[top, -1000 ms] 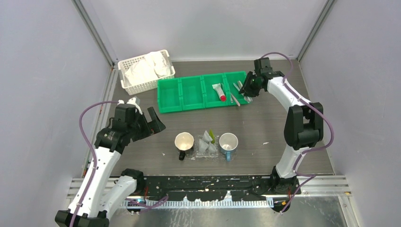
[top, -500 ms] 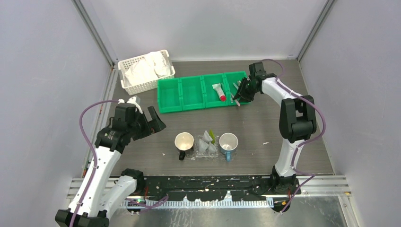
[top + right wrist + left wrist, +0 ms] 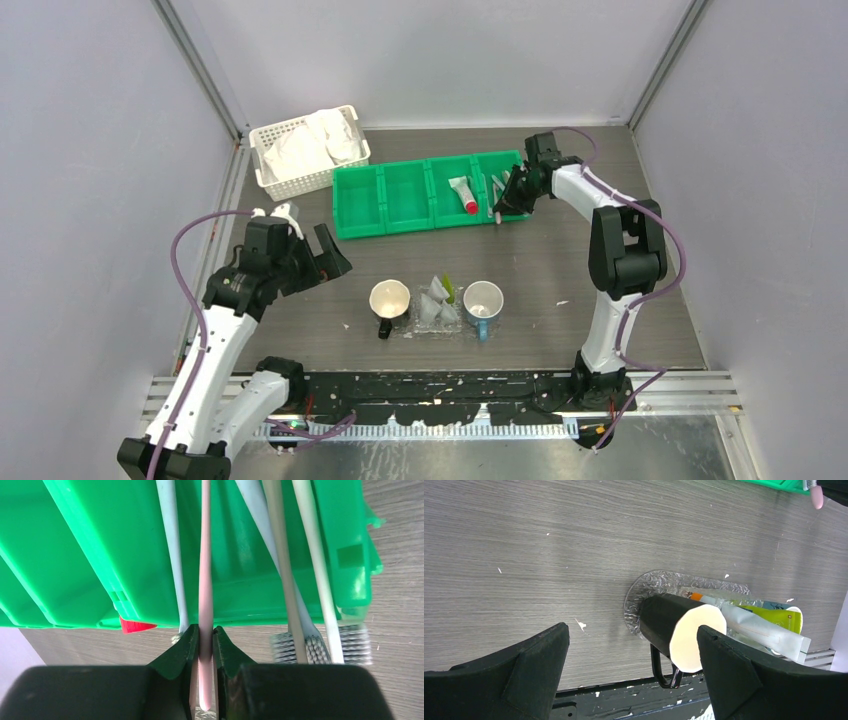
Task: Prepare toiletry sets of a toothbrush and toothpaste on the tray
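1. At the right end of green bin (image 3: 100, 555): right claw (image 3: 205, 635) pinched tight on pink toothbrush (image 3: 205, 580); bristle end not made out.
2. Left claw (image 3: 633, 655): spread wide, empty, above desk (image 3: 524, 540).
3. Tray (image 3: 644, 582): clear, partly hidden by black mug (image 3: 664, 620); carries white tube (image 3: 764, 632) and yellow-green tube (image 3: 781, 617), print unreadable.

Left gripper (image 3: 632, 632) hangs over the wood-grain table (image 3: 549, 540), black fingers (image 3: 524, 665) spread wide with nothing between them. Below sits the clear tray (image 3: 644, 582). A dark mug (image 3: 684, 637) with a cream inside stands on its near end. Beside the mug stand a white tube (image 3: 759, 630) and a yellow-green tube (image 3: 776, 617), touching. Top right, a green bin (image 3: 784, 484) edge and the tip of a pink toothbrush (image 3: 817, 497).
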Motion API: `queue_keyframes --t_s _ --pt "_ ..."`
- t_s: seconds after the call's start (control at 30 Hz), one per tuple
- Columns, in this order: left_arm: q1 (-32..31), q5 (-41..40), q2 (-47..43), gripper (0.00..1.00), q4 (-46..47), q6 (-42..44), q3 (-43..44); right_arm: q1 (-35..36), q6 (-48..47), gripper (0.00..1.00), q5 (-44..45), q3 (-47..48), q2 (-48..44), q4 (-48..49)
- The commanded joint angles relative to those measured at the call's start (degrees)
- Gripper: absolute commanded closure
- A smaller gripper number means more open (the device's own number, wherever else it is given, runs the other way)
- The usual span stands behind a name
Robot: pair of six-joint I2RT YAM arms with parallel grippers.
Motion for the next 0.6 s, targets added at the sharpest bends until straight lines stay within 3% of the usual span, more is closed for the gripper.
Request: queue_keyframes --t_s 0.0,0.23,0.57 --pt "0.32 0.44 -0.14 0.0 2.17 0.64 1.09 0.31 0.36 0.87 -0.78 0.9 -2.56 1.24" --pt "0.32 0.41 -0.07 0.0 1.99 0.64 1.4 0.34 -0.02 0.98 0.05 0.32 -8.68 1.41" --pt "0.27 0.71 0.38 0.0 2.46 0.01 1.8 3.02 -4.31 0.99 2.11 -8.97 -27.24 6.8"
